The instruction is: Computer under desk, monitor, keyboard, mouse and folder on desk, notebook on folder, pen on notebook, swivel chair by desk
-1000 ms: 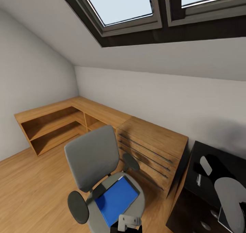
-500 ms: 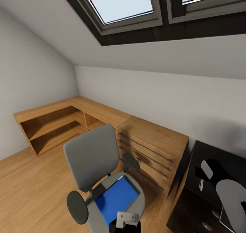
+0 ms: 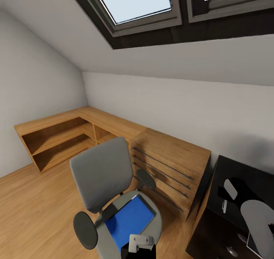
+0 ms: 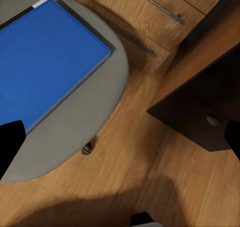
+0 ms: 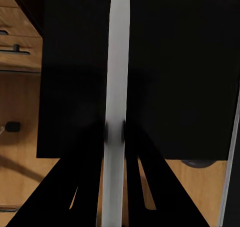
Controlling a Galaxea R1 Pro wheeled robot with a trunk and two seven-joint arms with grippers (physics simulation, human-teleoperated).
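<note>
Folder (image 3: 129, 221): flat, bright blue, lying on the grey seat of the swivel chair (image 3: 102, 175), beside the light-wood chest of drawers (image 3: 171, 164).
Right gripper (image 5: 115, 129): fingers clenched on a thin pale upright slab, over the black desk (image 3: 243, 183).
Left gripper (image 3: 139, 243): above the seat's front edge; finger spread cannot be told.

Wooden chest (image 3: 169, 167) (pale) — corner shelving (image 3: 61, 137)

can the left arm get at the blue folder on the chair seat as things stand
Probably yes. The folder lies flat and uncovered on the swivel chair seat, and the left gripper hangs just beside it, with nothing between them.
</note>
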